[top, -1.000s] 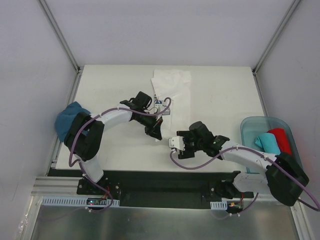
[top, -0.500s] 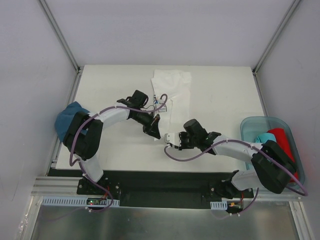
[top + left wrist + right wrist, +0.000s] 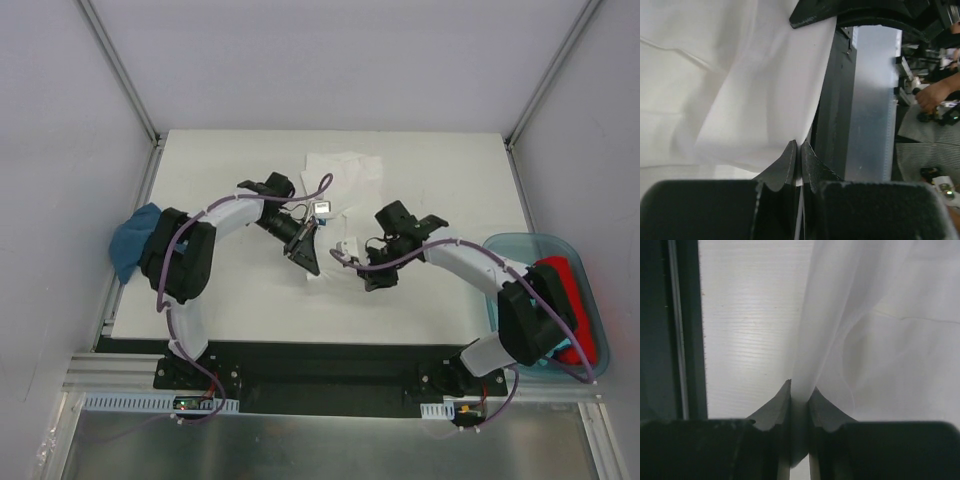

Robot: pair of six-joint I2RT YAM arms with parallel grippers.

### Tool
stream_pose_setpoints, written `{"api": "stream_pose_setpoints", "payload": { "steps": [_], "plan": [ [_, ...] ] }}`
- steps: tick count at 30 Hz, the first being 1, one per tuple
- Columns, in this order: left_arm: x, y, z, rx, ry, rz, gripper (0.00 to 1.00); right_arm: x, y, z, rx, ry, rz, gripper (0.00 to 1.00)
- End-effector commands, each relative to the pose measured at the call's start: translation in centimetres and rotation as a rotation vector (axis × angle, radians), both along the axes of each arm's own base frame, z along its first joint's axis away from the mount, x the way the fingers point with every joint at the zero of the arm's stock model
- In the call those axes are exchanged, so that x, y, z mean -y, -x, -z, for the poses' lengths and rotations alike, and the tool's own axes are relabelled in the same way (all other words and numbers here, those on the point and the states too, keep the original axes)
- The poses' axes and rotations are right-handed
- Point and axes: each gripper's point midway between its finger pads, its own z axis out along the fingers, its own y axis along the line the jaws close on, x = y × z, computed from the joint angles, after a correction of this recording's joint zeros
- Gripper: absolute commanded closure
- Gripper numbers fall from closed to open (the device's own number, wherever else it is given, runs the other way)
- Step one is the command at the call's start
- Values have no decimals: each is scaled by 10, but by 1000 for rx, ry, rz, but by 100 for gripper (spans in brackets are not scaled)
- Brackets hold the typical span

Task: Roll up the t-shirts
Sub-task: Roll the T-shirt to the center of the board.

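The white cotton t-shirt (image 3: 345, 170) lies at the middle of the white worktop (image 3: 450, 180), toward its far side. Its far part rests flat, while its near edge is drawn in between the two arms. The top view is too small to show whether that edge is off the surface.

The left tool (image 3: 799, 150) is closed, and its two dark fingers are pressed together on a thin edge of the white fabric, which spreads away from the tips in soft folds. The right tool (image 3: 800, 392) is also closed, pinching a narrow standing fold of the same shirt, with bare worktop to the left of that fold in its wrist view. From above, the two tools sit near each other at the shirt's near edge, the left one on its left side and the right one on its right.

A teal-blue bunched shirt (image 3: 130, 245) sits at the left edge of the worktop, behind the left arm. At the right edge stands a translucent blue plastic bin (image 3: 500, 250) holding a red shirt (image 3: 568, 295).
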Motion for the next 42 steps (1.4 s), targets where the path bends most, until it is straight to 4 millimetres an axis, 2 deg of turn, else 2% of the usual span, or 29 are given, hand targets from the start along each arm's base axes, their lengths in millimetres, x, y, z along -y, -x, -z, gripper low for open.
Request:
{"api": "stream_pose_setpoints", "payload": {
  "steps": [1,2,7,8,9,10,12,15,16,17,22,23,26,33,37,39,42],
  "plan": [
    [-7,-15,-19,-178,20,-38,100,15,27,-16,-281,11,4,86],
    [-6,-19,-13,-203,20,-38,100,19,24,-12,-323,25,28,86],
    [-7,-46,-8,-241,19,-67,100,17,5,-14,-380,18,35,86],
    [-7,-47,-1,-274,8,-70,100,20,5,-14,-404,24,35,86],
    [-8,-50,0,-287,12,-76,100,21,4,-8,-442,35,33,86],
    [-7,-53,0,-291,11,-76,100,18,-2,-11,-440,31,25,86],
    [-11,-52,10,-330,-12,-72,100,22,-1,-4,-512,52,28,87],
    [-15,-52,20,-348,-39,-71,100,22,-7,-5,-545,55,25,87],
    [-16,-53,21,-346,-41,-71,100,22,-8,2,-576,68,25,87],
    [-18,-55,25,-352,-43,-77,100,21,-10,-1,-584,69,22,87],
    [-27,-66,47,-367,-109,-94,100,19,-14,7,-674,98,16,87],
    [-29,-67,50,-374,-121,-100,100,17,-20,6,-667,96,17,87],
    [-35,-74,57,-370,-144,-113,100,19,-21,10,-729,129,26,87],
    [-47,-80,70,-359,-188,-125,96,17,-42,15,-801,172,71,88],
    [-57,-88,71,-311,-222,-155,77,15,-48,18,-863,213,112,87],
    [-63,-99,73,-245,-251,-170,73,15,-49,20,-884,224,128,87],
    [-77,-116,65,-154,-298,-206,67,15,-50,19,-880,220,128,87]
  ]
}}
